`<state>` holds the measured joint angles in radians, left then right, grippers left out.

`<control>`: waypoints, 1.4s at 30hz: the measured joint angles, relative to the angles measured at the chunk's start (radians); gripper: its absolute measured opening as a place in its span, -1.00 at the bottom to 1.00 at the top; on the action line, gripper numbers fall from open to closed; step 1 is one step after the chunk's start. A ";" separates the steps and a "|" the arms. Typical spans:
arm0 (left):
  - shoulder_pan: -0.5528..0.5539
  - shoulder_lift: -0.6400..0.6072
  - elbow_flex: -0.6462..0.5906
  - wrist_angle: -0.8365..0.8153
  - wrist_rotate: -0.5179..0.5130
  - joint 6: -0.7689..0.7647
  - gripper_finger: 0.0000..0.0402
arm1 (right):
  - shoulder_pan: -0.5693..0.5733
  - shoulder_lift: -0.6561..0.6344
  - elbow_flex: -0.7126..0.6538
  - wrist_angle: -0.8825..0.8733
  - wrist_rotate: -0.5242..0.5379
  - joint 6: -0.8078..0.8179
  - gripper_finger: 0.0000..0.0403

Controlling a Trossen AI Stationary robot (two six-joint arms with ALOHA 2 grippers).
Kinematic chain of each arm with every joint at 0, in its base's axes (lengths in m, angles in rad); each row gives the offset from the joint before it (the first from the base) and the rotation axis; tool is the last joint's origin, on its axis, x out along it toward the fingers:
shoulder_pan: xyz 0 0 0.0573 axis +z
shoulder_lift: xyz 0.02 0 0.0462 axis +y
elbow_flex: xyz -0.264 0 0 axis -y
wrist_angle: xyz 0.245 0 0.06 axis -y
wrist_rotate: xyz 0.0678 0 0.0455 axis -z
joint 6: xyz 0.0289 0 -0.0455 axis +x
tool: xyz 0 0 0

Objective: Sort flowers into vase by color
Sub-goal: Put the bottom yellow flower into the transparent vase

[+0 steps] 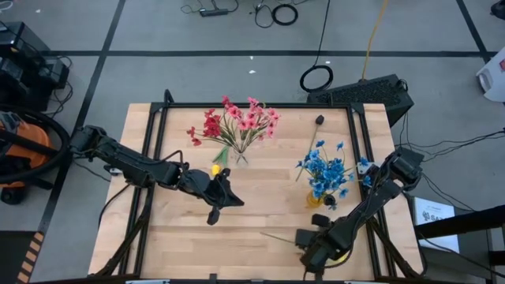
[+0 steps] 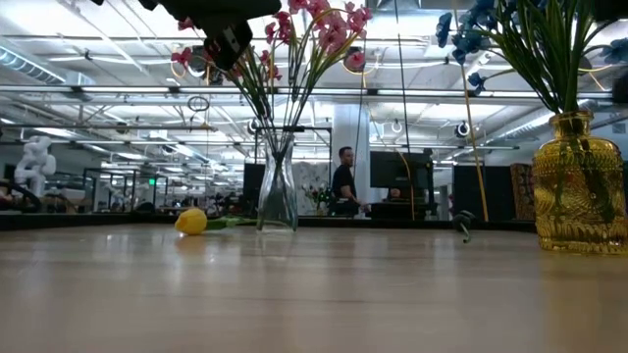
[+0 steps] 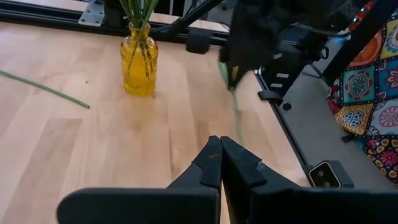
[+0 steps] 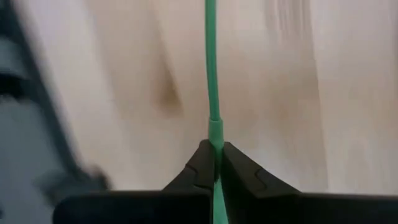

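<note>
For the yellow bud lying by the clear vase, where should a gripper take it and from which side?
Grip the green stem, not the yellow bud. The flower lies flat on the table, bud away from the clear vase and stem running toward its base. Come straight down from above, fingers across the stem near the bud, where there looks to be more room from the glass.

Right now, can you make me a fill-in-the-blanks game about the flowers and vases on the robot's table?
1. The blue flowers stand in the ____ vase.
2. The red and pink flowers stand in the ____ glass vase.
3. The right gripper has its jaws shut on a thin green ____.
4. Beside the clear vase, a ____ bud lies on the table.

Missing words: yellow; clear; stem; yellow
</note>
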<state>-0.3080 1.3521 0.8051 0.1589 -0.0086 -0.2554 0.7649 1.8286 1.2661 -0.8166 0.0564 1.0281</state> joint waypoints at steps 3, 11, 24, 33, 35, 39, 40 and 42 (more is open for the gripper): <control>0.000 0.000 0.001 0.005 0.000 0.003 -0.97 | -0.036 -0.003 0.079 -0.018 0.066 0.001 -0.99; 0.000 0.000 0.001 0.015 0.041 0.009 -0.73 | -0.207 0.002 0.228 -0.108 0.004 0.034 -1.00; -0.019 0.009 0.272 -0.601 0.028 0.264 -0.40 | -0.413 0.275 0.682 -0.365 -0.269 -0.109 -1.00; -0.069 0.009 0.296 -0.650 -0.086 0.434 -0.41 | -0.522 0.410 1.018 -0.481 -0.274 -0.203 -1.00; -0.079 0.009 0.296 -0.649 -0.142 0.480 -0.41 | -0.538 0.415 1.033 -0.487 -0.292 -0.205 -1.00; -0.101 0.009 0.296 -0.661 -0.262 0.549 -0.41 | -0.557 0.415 1.034 -0.486 -0.337 -0.207 -1.00; -0.104 0.009 0.296 -0.665 -0.291 0.560 -0.41 | -0.562 0.415 1.034 -0.485 -0.352 -0.209 -1.00; -0.109 0.009 0.296 -0.670 -0.334 0.581 -0.41 | -0.570 0.415 1.034 -0.485 -0.377 -0.211 -1.00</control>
<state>-0.4167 1.3613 1.1011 -0.5109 -0.3426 0.3256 0.1947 2.2436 2.3001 -1.3011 -0.3201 0.8173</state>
